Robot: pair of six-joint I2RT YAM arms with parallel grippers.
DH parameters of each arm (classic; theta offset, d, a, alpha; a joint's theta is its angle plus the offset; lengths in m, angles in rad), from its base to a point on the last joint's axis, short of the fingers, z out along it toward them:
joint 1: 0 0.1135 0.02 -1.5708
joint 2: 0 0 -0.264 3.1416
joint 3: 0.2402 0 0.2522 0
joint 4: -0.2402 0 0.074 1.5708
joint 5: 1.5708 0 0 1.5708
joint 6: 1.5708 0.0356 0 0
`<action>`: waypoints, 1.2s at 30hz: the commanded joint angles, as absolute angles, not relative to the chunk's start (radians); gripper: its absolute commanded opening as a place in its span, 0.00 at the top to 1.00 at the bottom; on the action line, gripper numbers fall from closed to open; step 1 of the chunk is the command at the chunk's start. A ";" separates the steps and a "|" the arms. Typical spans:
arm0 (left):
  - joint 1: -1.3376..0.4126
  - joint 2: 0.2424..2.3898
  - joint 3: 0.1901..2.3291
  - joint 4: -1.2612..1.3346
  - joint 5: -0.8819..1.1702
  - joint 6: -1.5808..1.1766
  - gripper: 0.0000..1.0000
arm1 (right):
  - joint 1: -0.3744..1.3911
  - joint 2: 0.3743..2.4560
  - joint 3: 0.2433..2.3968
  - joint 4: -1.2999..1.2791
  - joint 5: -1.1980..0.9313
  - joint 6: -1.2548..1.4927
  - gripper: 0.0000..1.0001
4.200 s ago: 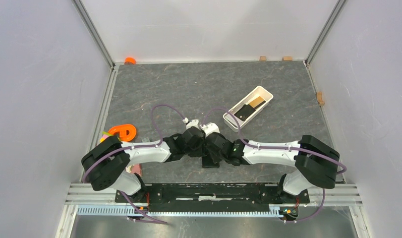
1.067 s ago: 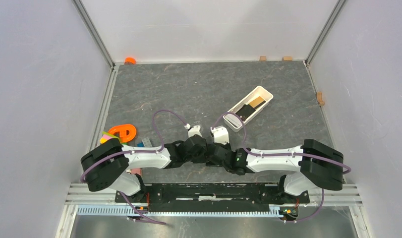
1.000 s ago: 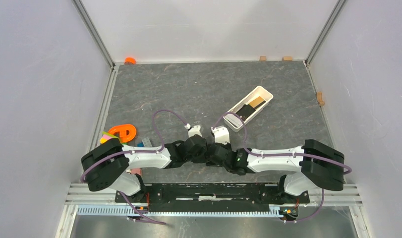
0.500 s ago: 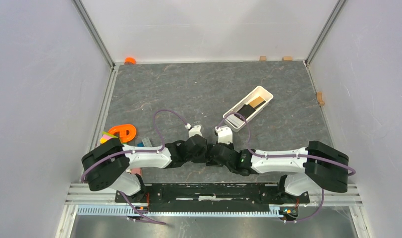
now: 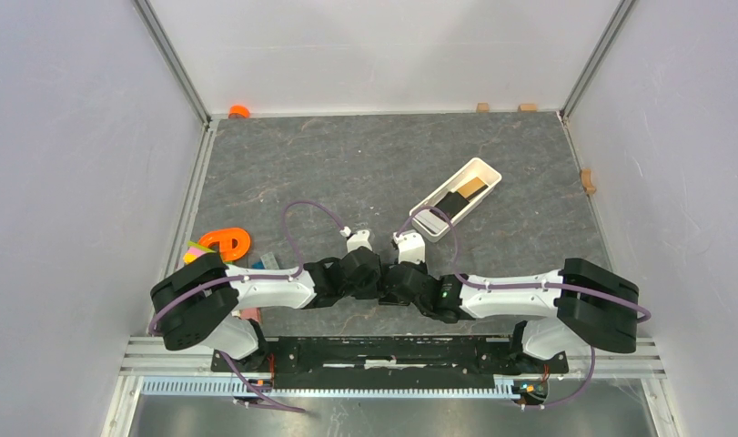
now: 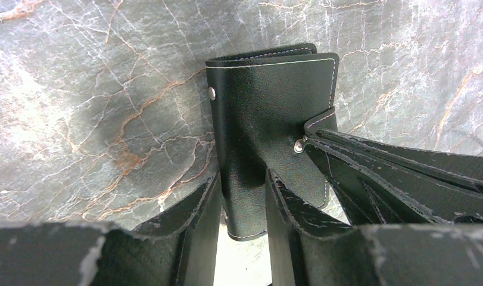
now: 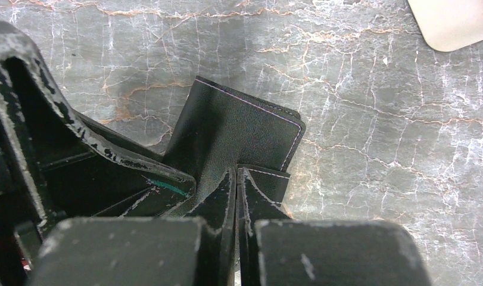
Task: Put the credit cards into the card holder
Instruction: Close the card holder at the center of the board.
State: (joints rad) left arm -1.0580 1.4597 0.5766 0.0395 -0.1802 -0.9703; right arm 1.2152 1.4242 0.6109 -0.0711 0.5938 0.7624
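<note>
The card holder (image 6: 259, 101), a black leather-like wallet with a snap tab, stands tilted over the stone table; the top view hides it under the two wrists. My left gripper (image 6: 242, 196) is shut on its lower end, one finger on each side. My right gripper (image 7: 237, 179) is shut on the snap tab, and its fingers (image 6: 376, 173) reach in from the right in the left wrist view. Both grippers meet at the table's near middle (image 5: 380, 278). Two credit cards lie in the white tray: a black one (image 5: 449, 205) and a tan one (image 5: 474, 188).
The long white tray (image 5: 488, 173) lies slanted behind and right of the grippers; its corner (image 7: 450, 24) shows in the right wrist view. An orange ring-shaped piece (image 5: 225, 241) and a light blue piece (image 5: 268, 262) lie near the left arm. Purple cables loop over both wrists.
Since four seconds ago both wrists have drawn slightly nearer the table's front edge. In the last second the right forearm shifted a little to the right. Both grippers have kept their hold.
</note>
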 commanded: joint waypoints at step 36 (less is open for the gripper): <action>-1.068 1.537 0.553 -0.135 -0.201 -0.960 0.58 | 1.293 1.520 0.645 -0.053 0.512 0.686 1.00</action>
State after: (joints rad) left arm -1.0580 1.4658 0.5861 0.0280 -0.1806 -0.9703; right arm 1.2644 1.4643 0.6273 -0.0612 0.6319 0.6662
